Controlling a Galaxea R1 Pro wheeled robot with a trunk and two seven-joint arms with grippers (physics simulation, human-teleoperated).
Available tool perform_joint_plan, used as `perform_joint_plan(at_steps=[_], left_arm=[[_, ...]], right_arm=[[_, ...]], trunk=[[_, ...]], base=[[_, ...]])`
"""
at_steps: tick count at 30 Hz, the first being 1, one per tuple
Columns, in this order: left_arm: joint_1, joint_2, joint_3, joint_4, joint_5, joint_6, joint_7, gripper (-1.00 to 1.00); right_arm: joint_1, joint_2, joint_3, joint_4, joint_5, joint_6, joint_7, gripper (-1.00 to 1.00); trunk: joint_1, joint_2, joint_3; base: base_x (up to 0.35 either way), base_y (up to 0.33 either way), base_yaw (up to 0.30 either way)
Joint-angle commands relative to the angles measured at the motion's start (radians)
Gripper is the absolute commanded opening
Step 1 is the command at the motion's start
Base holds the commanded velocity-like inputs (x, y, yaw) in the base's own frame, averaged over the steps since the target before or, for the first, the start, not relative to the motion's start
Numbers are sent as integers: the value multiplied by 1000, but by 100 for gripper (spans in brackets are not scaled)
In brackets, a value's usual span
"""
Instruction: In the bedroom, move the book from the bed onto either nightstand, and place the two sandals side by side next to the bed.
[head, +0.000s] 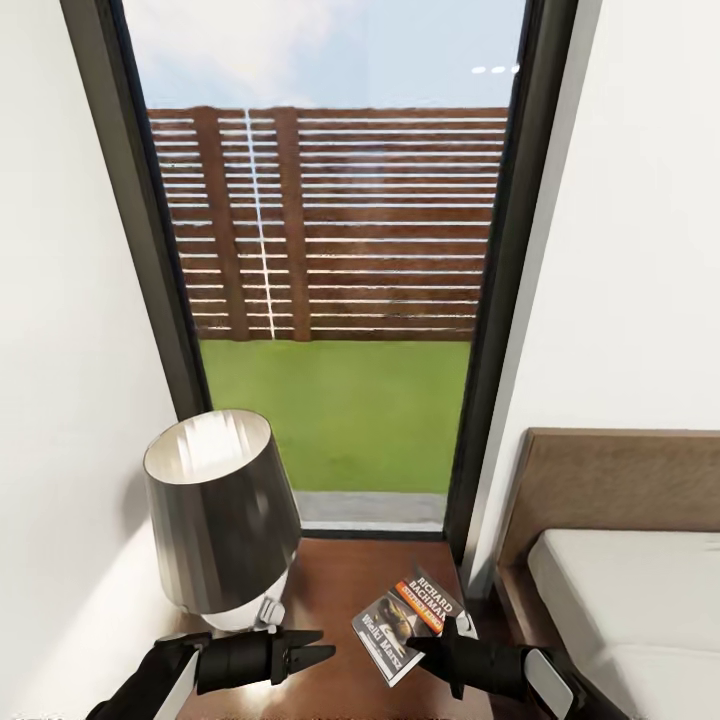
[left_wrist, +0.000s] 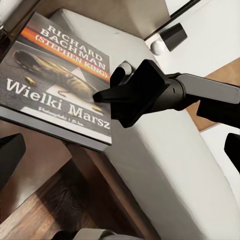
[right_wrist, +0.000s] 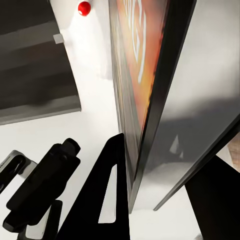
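Head view: the reddish-brown nightstand (head: 340, 575) stands in the corner below a tall dark-framed window (head: 330, 260), through which a slatted wooden fence and a lawn show. A table lamp (head: 222, 515) with a dark shade stands on the nightstand's left part and hides the surface behind it. The book (head: 405, 620) is above the nightstand's right front part, tilted, its orange band and "Richard Bachman" lettering readable. The right gripper (head: 440, 635) grips the middle of the book's right edge; its fingers overlap the cover, so whether the book touches the wood cannot be told. The left gripper (head: 305, 650) hovers just left of the book, apart from it, its fingertips wide apart and holding nothing. At the right, the bed (head: 620, 600) is cut off by the frame edge, with the pale mattress and brown headboard partly showing.

Left wrist view: the book (left_wrist: 60, 85) shows its full cover, with the title "Wielki Marsz". The right gripper (left_wrist: 127, 95) comes in from the side, and one dark finger (left_wrist: 107, 96) lies across the cover near its edge. The pale mattress and a strip of wood floor lie below it. The left gripper's own fingers are mostly cut off at the frame edges.

Right wrist view: the book (right_wrist: 145, 75) is seen edge-on, clamped between the two dark fingers (right_wrist: 112, 195). The cover is blurred and unreadable. A small red dot (right_wrist: 84, 8) sits on the white surface beyond.
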Motion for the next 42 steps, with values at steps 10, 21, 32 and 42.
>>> perform_joint_plan(at_steps=[10, 21, 32, 42], left_arm=[[-1, 1, -5, 0, 9, 10, 1, 100], [0, 0, -5, 0, 9, 10, 1, 100], [0, 0, -5, 0, 9, 10, 1, 100], [0, 0, -5, 0, 9, 10, 1, 100]], right_arm=[[-1, 0, -2, 0, 1, 3, 5, -100], [-1, 2, -1, 1, 1, 3, 5, -100], [-1, 2, 2, 1, 1, 3, 4, -100], [-1, 2, 2, 0, 1, 3, 4, -100]], trunk=[[38, -71, -32], [81, -148, -67], [123, -225, -101], [161, -295, -133]], base=[[0, 0, 0], [0, 0, 0], [0, 0, 0], [0, 0, 0]])
